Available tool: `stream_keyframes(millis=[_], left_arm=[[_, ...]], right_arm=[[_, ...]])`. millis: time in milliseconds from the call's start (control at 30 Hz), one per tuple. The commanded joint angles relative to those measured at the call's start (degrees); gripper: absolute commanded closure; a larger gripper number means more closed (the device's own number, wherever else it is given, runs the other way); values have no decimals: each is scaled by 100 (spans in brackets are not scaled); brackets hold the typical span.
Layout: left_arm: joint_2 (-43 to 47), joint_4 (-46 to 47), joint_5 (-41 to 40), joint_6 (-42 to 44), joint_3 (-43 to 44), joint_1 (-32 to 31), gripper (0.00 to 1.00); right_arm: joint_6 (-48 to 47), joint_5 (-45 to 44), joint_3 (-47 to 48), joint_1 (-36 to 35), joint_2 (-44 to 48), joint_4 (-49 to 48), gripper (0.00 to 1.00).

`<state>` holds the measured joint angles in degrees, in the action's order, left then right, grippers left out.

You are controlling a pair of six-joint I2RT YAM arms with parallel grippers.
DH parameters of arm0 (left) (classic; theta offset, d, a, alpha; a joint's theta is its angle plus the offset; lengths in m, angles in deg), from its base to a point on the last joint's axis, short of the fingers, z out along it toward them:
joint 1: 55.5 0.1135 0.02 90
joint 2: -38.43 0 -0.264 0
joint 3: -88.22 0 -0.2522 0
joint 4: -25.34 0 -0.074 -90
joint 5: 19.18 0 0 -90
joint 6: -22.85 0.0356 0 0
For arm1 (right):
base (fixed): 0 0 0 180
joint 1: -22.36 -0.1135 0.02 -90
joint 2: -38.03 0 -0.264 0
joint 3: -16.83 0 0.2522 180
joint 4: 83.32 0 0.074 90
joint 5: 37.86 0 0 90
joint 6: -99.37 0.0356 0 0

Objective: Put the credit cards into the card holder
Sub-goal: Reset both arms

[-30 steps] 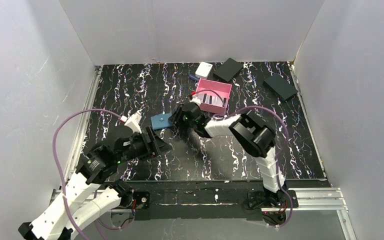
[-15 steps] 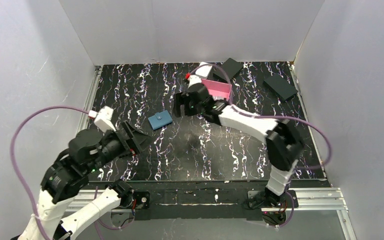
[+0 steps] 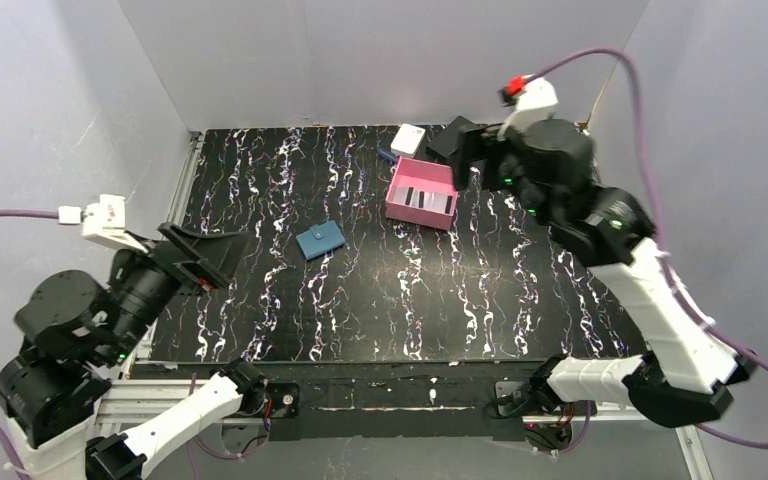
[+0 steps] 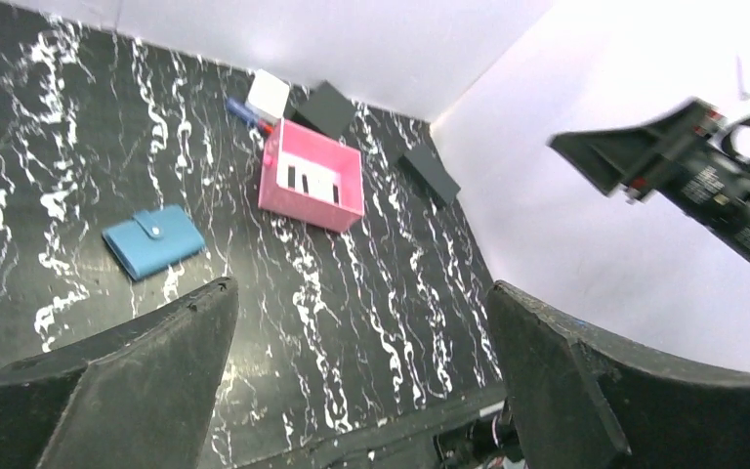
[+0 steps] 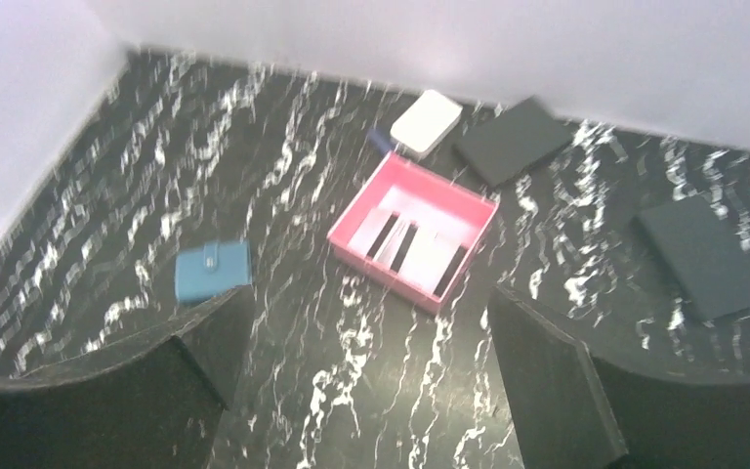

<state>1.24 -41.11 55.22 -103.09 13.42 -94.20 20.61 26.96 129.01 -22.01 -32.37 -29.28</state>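
Note:
The card holder [image 3: 320, 240] is a small blue wallet lying shut, snap tab up, on the marbled black table, left of centre; it also shows in the left wrist view [image 4: 152, 240] and the right wrist view [image 5: 212, 271]. The credit cards [image 5: 410, 239], pale with dark stripes, lie side by side inside the pink tray [image 3: 398, 199]. My left gripper [image 3: 210, 258] hangs open high above the table's left side, nothing between its fingers [image 4: 137, 391]. My right gripper [image 3: 460, 152] is open and empty too, raised over the back right, beyond the tray.
A small white box [image 5: 427, 121] with a blue pen-like thing [image 5: 379, 140] beside it stands behind the tray. Two flat black boxes [image 5: 513, 140] [image 5: 705, 256] lie at the back right. White walls close the table on three sides.
Both arms pulled away from the card holder and rose, the left toward the left, the right toward the back right. Both grippers' jaws spread wider. The card holder shifted and turned slightly.

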Motion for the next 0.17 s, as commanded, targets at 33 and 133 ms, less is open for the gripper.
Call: stream_keyframes(millis=[33, 133], left_arm=[[-217, -86, -366, 381, 377, 16, 2], [-219, -123, -431, 341, 353, 15, 2]], right_arm=[[-20, -949, 511, -9, 536, 474, 2], [-13, -978, 374, -7, 752, 264, 2]])
